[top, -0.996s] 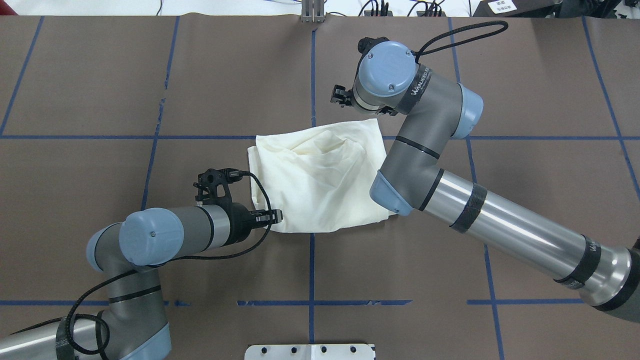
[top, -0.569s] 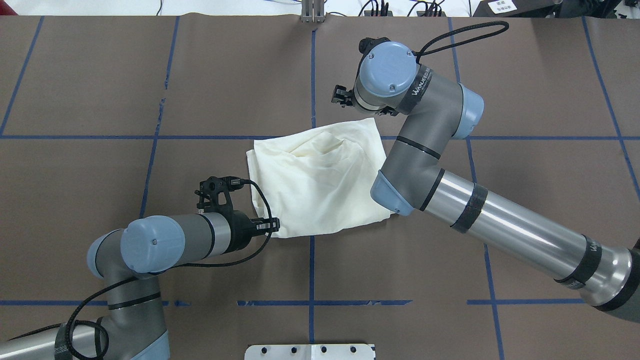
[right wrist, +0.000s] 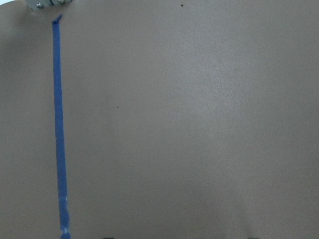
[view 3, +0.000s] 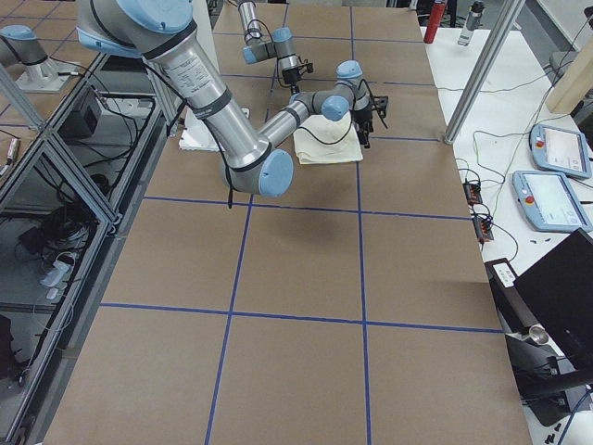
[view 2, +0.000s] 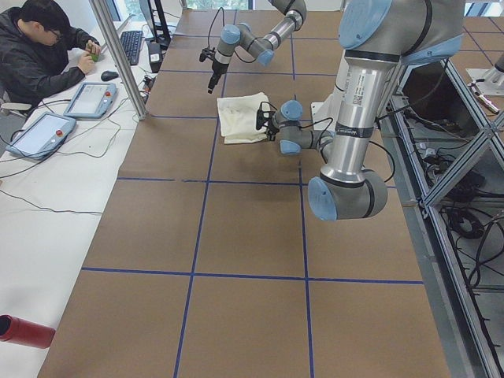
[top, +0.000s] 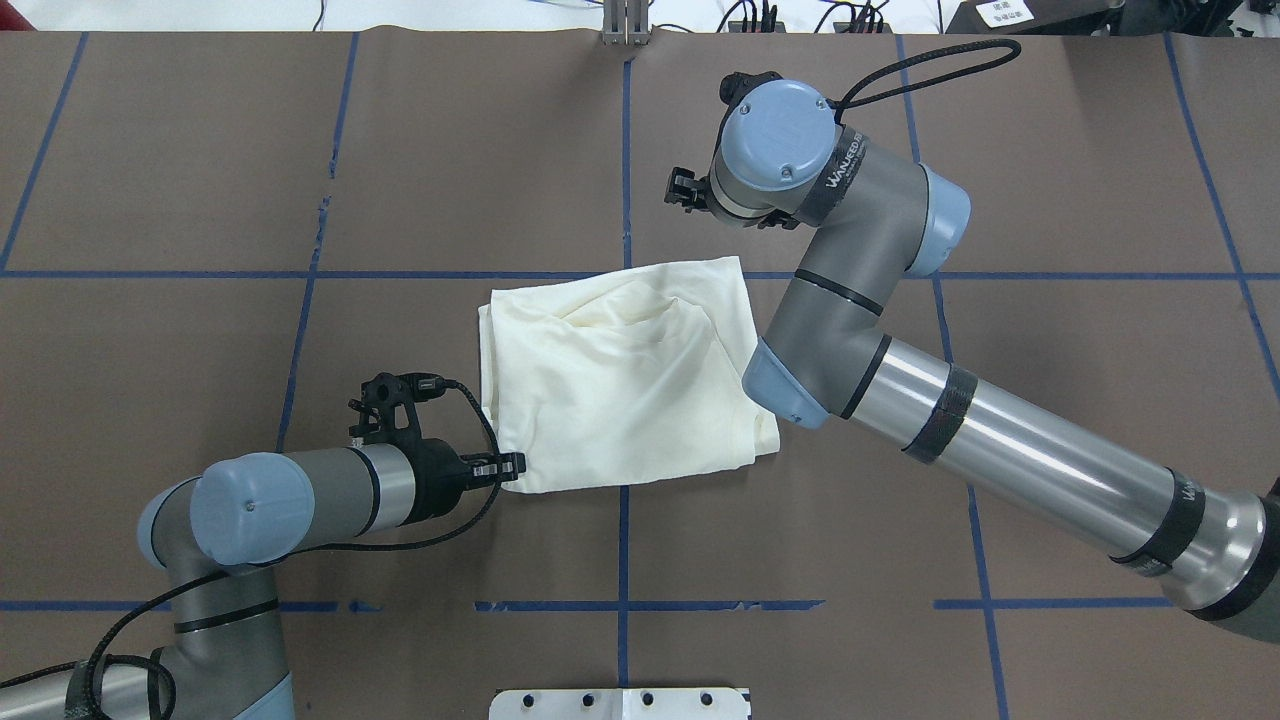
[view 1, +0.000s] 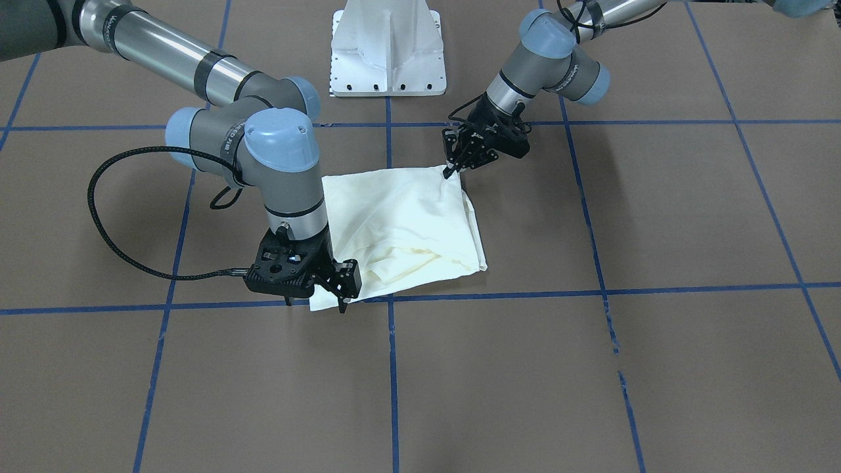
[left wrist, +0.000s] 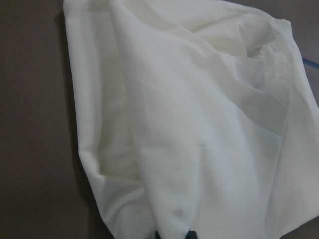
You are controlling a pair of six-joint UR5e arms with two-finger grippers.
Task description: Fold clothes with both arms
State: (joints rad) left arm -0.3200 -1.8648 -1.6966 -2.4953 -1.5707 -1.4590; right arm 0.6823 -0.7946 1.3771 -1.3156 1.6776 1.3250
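The clothes are one cream shirt (top: 620,380), folded into a rough rectangle in the middle of the brown table, and only plain cream cloth shows. My left gripper (top: 512,466) lies low at the shirt's near-left corner, shut on that corner. In the left wrist view the shirt (left wrist: 189,124) fills the frame and its cloth runs down between the two close fingertips. My right gripper (top: 682,190) hovers open beyond the shirt's far edge with nothing in it. In the front view it (view 1: 315,299) hangs over the far corner of the shirt (view 1: 401,217).
Blue tape lines (right wrist: 59,129) divide the brown table. The white base mount (view 1: 387,52) stands at the robot's edge. A metal post (top: 626,25) and cables sit at the far edge. A person (view 2: 39,47) sits at a side desk with tablets.
My left gripper has pulled the shirt's near-left corner to the left and toward the robot. The shirt has slid and stretched that way. The right gripper has barely moved.
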